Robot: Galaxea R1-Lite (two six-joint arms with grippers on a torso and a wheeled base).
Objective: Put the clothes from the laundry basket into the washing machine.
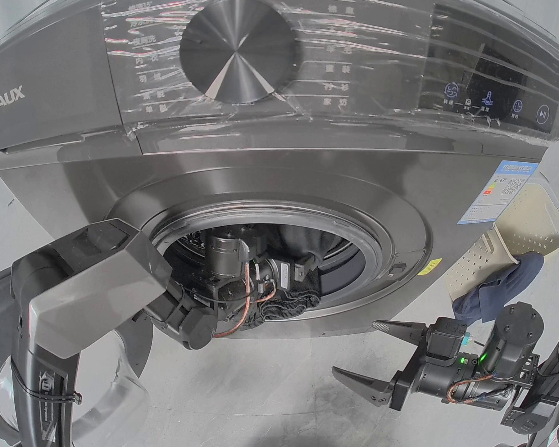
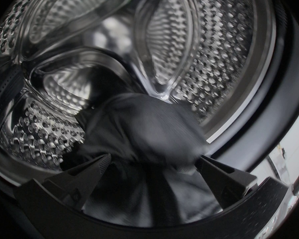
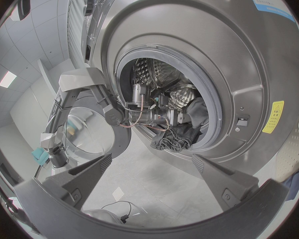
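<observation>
Head: dark garment (image 1: 289,302) drapes over lower rim of washing machine (image 1: 292,181) mouth; blue garment (image 1: 497,287) hangs from laundry basket (image 1: 534,218) beside it. R gripper (image 1: 355,347) low over floor, fingers wide apart, empty.
L wrist: L gripper (image 2: 152,158) inside drum (image 2: 196,43), fingers spread wide, dark cloth lying between them.
R wrist: dark garment at mouth's lower rim.

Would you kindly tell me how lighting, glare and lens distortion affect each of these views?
Head view: streaky glare on the plastic film over the control panel, washing machine front bowed. Left wrist view: dim drum, bright glints on its perforated steel, dark garment nearly featureless. Right wrist view: fisheye bends the door seal; corners black.
</observation>
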